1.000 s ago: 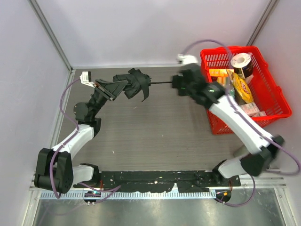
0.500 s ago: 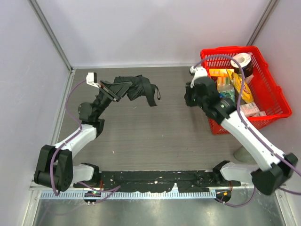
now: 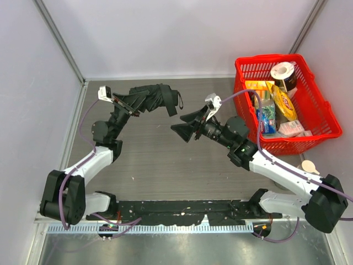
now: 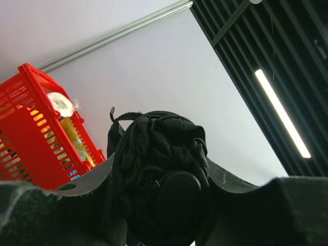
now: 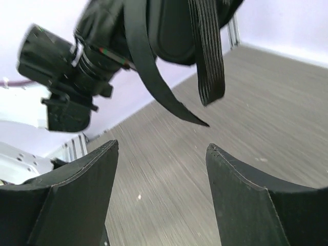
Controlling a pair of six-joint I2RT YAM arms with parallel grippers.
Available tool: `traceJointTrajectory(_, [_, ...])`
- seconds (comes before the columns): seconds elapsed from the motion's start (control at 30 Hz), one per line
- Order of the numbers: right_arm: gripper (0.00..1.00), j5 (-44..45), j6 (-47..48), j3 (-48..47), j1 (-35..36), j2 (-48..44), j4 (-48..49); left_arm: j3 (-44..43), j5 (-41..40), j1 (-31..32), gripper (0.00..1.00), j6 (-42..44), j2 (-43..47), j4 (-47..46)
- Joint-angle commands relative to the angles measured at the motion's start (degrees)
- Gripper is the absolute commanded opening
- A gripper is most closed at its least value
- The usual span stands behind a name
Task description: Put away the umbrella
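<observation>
Change: right gripper (image 3: 179, 126) was clamped on the umbrella's far end a second ago, up by the red basket (image 3: 325, 118). It has since let go, dropped to mid-frame, and its jaws are now spread wide with nothing between them. The thin shaft that was stretched out between the two arms no longer shows, so the umbrella (image 3: 157, 96) looks collapsed to a short bundle, though it's hard to say from here if it's fully telescoped.

Left gripper (image 3: 132, 101) hasn't moved. It pinches the umbrella at one end and holds it up off the worktop (image 3: 165, 165) in the upper left-centre of the overhead view. In the left wrist view, the bunched canopy (image 4: 159, 179) fills the gap between its fingers.

Umbrella vs right gripper: apart, no contact. The bundle sits up and left of the open jaws, which face it. In the right wrist view, the handle end (image 5: 179, 25) and dangling strap (image 5: 148, 77) hang near the top of the frame, beyond the fingertips.

For the task: the closing pull/push seems done. Next is likely a regrasp or tidying the strap, and stowing is not yet done.
</observation>
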State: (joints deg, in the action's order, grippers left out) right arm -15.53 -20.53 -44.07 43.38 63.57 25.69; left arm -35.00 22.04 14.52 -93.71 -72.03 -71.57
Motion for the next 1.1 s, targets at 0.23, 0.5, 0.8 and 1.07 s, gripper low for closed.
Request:
traceJointTrajectory(0.23, [0.70,-0.21,-37.10,-6.64,-4.18,-0.54,-13.18,-2.35,0.37,-0.11,0.00,2.12,2.42,-17.02])
traceJointTrajectory(0.5, [0.69,2.78,-80.33,-4.08,-5.67,-2.93,-21.30,-4.46,5.11,-0.11,0.00,9.59,1.37,-17.11])
traceJointTrajectory(0.8, [0.68,-1.96,-97.49,-11.74,-7.34,5.07,-23.96,-4.28,7.57,-0.02,0.00,13.29,1.54,-17.02])
traceJointTrajectory(1.07, [0.65,-5.74,-104.26,-5.95,-6.81,4.98,-16.74,-4.98,9.86,-0.02,0.00,15.49,1.46,-17.02])
